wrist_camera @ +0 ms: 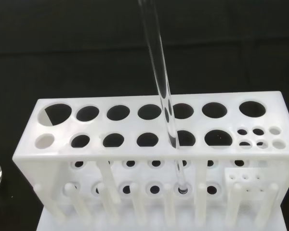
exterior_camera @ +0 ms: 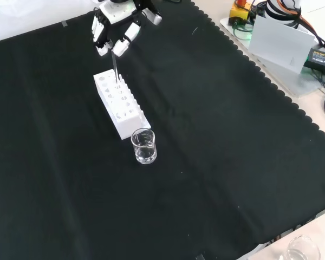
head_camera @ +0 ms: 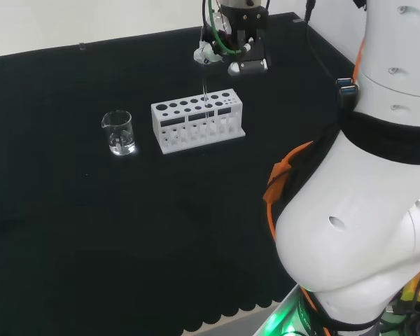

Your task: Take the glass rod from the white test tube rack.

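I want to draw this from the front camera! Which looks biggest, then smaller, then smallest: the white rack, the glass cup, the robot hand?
Largest to smallest, as the front view shows them:
1. White test tube rack
2. Hand, though it sits farther from the camera, so it may really be bigger than it looks
3. Glass beaker

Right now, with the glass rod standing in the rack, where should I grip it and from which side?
Grip the glass rod on its bare upper length, coming from above the white rack. It stands nearly upright in a hole, so only that part is free; the hand is already there.
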Robot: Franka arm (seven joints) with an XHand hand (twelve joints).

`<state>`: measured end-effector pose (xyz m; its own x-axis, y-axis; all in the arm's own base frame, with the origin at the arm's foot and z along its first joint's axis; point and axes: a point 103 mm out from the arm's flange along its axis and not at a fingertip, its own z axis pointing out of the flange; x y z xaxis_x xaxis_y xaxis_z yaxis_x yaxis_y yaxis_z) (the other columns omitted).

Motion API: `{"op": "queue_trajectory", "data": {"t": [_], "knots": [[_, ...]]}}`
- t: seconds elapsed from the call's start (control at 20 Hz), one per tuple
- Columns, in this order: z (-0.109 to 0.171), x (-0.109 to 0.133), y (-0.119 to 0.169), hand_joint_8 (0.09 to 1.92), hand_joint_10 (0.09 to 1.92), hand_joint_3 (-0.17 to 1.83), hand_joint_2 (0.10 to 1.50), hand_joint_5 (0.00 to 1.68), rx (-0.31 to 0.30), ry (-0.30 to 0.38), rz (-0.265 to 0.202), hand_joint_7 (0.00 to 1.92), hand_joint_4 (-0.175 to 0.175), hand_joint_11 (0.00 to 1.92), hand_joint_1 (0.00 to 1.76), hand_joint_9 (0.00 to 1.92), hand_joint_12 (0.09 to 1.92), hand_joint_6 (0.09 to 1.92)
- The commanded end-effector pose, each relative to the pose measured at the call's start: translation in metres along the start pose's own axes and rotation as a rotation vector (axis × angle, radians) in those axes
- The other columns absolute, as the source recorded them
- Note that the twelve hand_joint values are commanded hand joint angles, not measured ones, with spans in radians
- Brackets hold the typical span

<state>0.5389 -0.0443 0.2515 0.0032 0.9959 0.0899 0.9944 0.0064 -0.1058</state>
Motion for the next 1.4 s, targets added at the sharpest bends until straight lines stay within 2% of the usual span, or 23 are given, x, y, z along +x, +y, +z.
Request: {"op": "queue_trajectory", "data": {"t": [0.05,0.35,0.8,1.0,1.1,1.15,1.2,1.3,1.4], "knots": [[0.004,0.001,0.003,0.70,0.54,-0.17,1.19,0.78,0.009,0.007,-0.007,0.95,-0.135,1.03,0.88,1.26,1.10,0.92],[0.005,0.003,0.001,0.69,0.50,-0.17,1.19,0.82,0.039,0.001,-0.008,0.98,-0.145,1.14,0.92,1.31,1.05,0.92],[0.004,0.012,0.002,0.68,0.48,-0.17,1.17,0.80,0.048,0.006,-0.013,0.94,-0.125,1.14,0.93,1.27,1.04,0.92],[0.004,0.018,0.002,0.68,0.48,-0.17,1.16,0.79,0.044,0.008,-0.025,0.93,-0.121,1.14,0.93,1.27,1.04,0.92],[0.004,0.018,0.001,0.69,0.47,-0.17,1.16,0.80,0.028,0.013,-0.028,0.95,-0.131,1.19,0.95,1.30,1.01,0.92],[0.004,0.018,0.001,0.70,0.46,-0.15,1.17,0.85,0.018,0.020,-0.030,0.98,-0.098,1.25,1.00,1.34,0.98,0.99],[0.004,0.018,0.002,0.70,0.44,-0.12,1.17,0.88,0.009,0.025,-0.032,1.02,-0.092,1.33,1.04,1.39,0.93,1.03],[0.003,0.018,0.002,0.69,0.37,-0.08,1.16,0.94,-0.014,0.039,-0.033,1.10,-0.138,1.48,1.11,1.47,0.79,1.04],[0.003,0.019,0.004,0.69,0.32,-0.06,1.14,0.98,-0.030,0.051,-0.036,1.15,-0.166,1.58,1.15,1.52,0.69,1.00]]}}
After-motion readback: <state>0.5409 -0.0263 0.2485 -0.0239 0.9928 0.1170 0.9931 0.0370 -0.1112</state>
